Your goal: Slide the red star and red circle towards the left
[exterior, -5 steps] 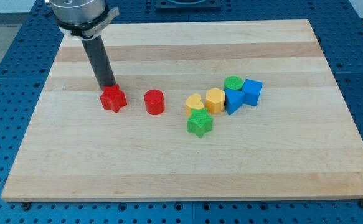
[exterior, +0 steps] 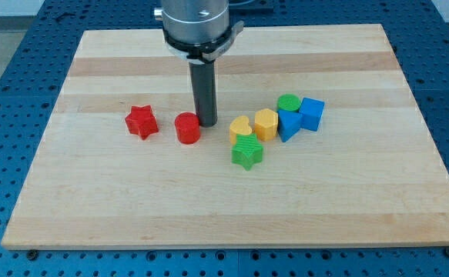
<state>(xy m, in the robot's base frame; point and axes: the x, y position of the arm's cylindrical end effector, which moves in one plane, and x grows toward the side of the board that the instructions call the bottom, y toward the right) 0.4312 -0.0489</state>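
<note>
The red star (exterior: pixel 142 121) lies on the wooden board at the view's left of centre. The red circle (exterior: pixel 187 128) stands just to its right, a small gap apart. My tip (exterior: pixel 207 123) rests on the board right beside the red circle, on its right and slightly towards the view's top, touching or nearly touching it. The dark rod rises from there to the arm's head at the view's top.
A cluster sits right of the tip: yellow heart (exterior: pixel 240 128), green star (exterior: pixel 246 152), yellow hexagon (exterior: pixel 266 123), green circle (exterior: pixel 289 103), blue triangle (exterior: pixel 288 125), blue cube (exterior: pixel 311 113). The wooden board (exterior: pixel 224 208) ends on a blue perforated table.
My tip has moved right from above the red star to the red circle's right side. The red circle has shifted slightly left. The red star has not moved.
</note>
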